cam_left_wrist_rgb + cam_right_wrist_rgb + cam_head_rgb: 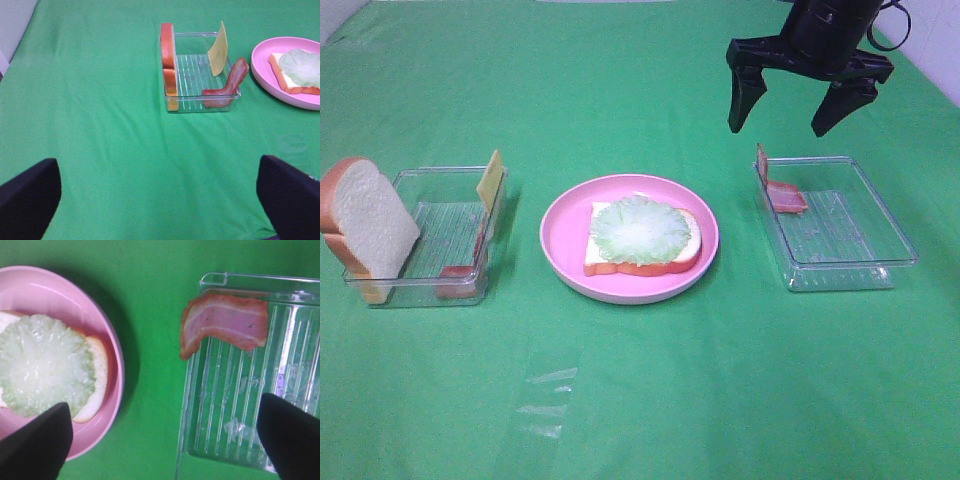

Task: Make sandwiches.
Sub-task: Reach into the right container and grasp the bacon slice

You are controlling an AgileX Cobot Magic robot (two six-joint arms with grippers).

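Observation:
A pink plate (pixel 565 260) in the middle holds a white bread slice (pixel 601 258) with light green lettuce (pixel 642 230) on it. The left clear tray (pixel 445 215) holds a second bread slice (pixel 365 225) leaning at its outer end, a yellow cheese slice (pixel 491 180) and a bacon strip (pixel 455 280). The right clear tray (pixel 850 235) holds a bacon strip (pixel 782 195) against its inner wall. My right gripper (pixel 778 128) is open and empty, high above that tray's far end. In the right wrist view the bacon (pixel 225 322) lies ahead of the open gripper (pixel 162 445). My left gripper (pixel 157 200) is open and empty, well short of the left tray (pixel 192 70).
A green cloth covers the table. A piece of clear film (pixel 545 400) lies on the cloth in front of the plate. In the left wrist view the bread (pixel 169 65), cheese (pixel 218 47) and bacon (pixel 230 82) all stand in the tray.

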